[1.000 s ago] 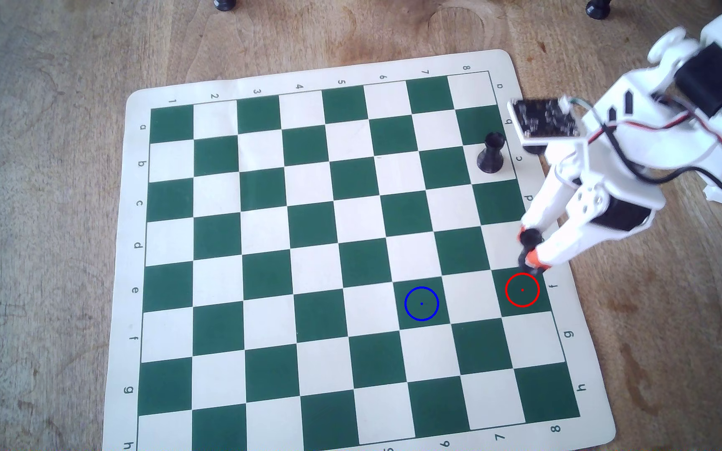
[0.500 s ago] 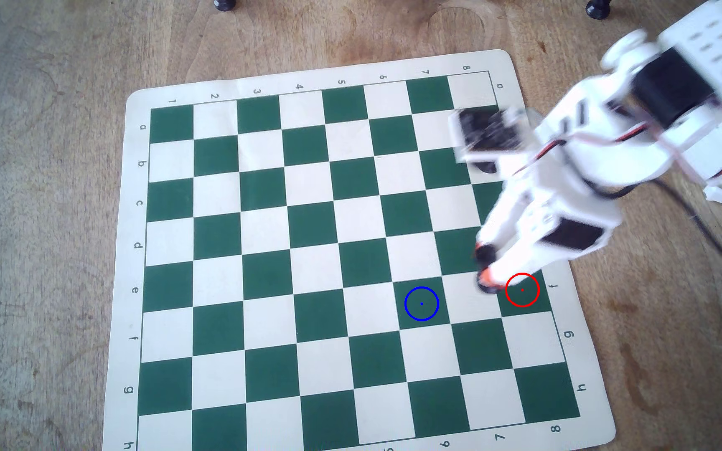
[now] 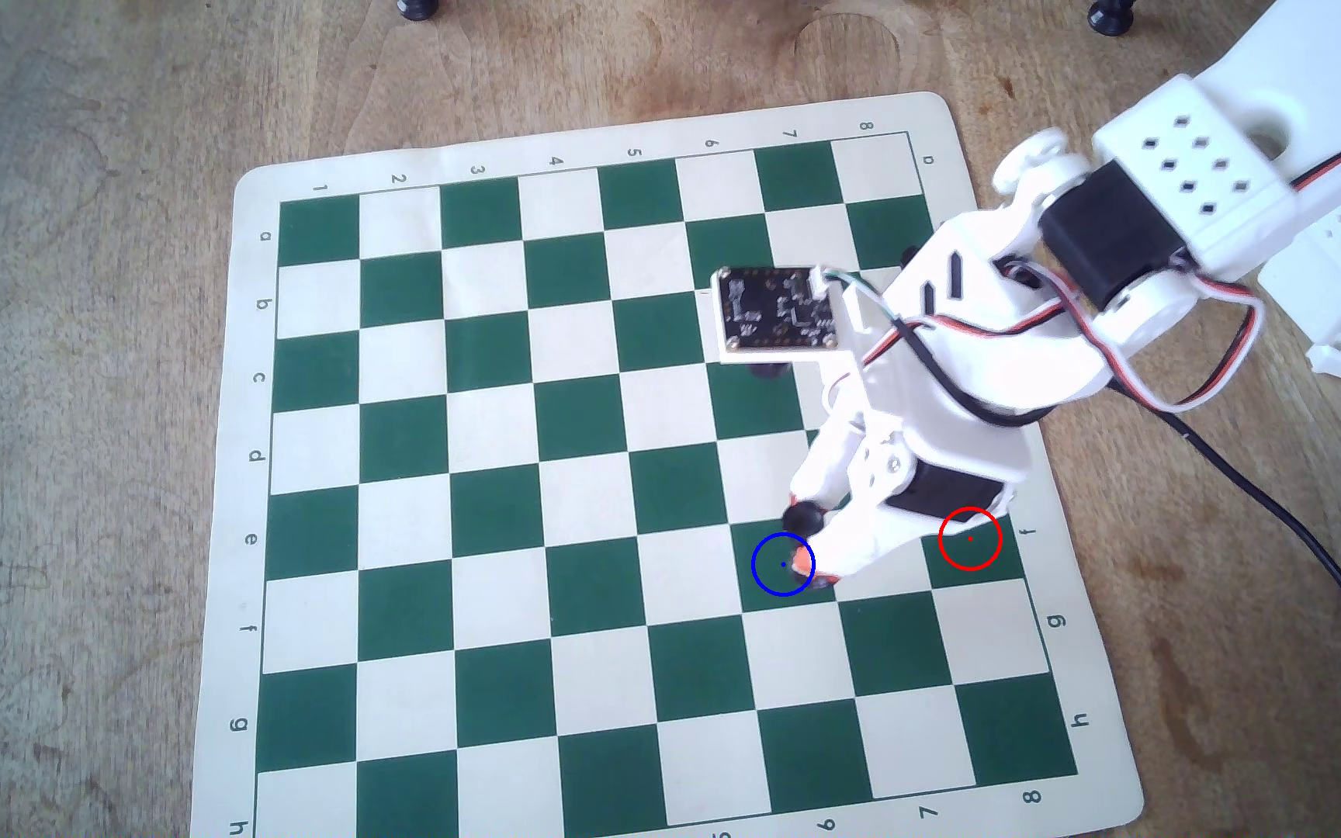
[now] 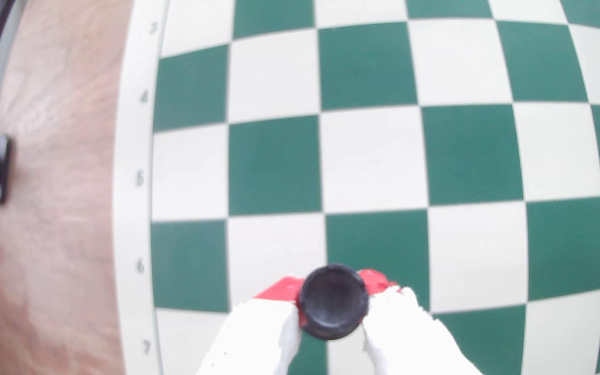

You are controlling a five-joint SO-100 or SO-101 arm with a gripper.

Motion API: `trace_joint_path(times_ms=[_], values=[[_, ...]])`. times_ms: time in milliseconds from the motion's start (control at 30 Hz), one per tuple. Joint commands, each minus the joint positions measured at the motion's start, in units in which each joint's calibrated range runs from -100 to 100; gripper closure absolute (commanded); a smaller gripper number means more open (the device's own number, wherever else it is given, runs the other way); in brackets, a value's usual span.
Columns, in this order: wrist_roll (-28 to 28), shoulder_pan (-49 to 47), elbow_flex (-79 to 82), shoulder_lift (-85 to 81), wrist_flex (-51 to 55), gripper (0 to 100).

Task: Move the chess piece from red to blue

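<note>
Carrying the short black plastic chess piece, my white orange-tipped pincer hangs clamped on it at the thin blue circle; the one thin red circle lies bare. The wrist view shows one piece, base outward: I judge lowering upright comes next.

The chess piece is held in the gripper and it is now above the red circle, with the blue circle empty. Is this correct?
Not quite: the place is wrong. The overhead view shows the gripper holding the chess piece at the blue circle, not above the red circle, which is the empty one. The wrist view confirms the piece is clamped between the fingertips.
</note>
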Motion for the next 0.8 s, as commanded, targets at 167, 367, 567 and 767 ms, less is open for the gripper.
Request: trace_joint_path(times_ms=[167,367,567,767], values=[[0.05,1.54,-4.50,1.92,-4.75,97],[0.24,2.16,-4.59,3.03,-5.40,97],[0.24,2.24,-4.32,4.55,-5.98,97],[0.10,2.40,-3.78,5.57,-6.63,91]])
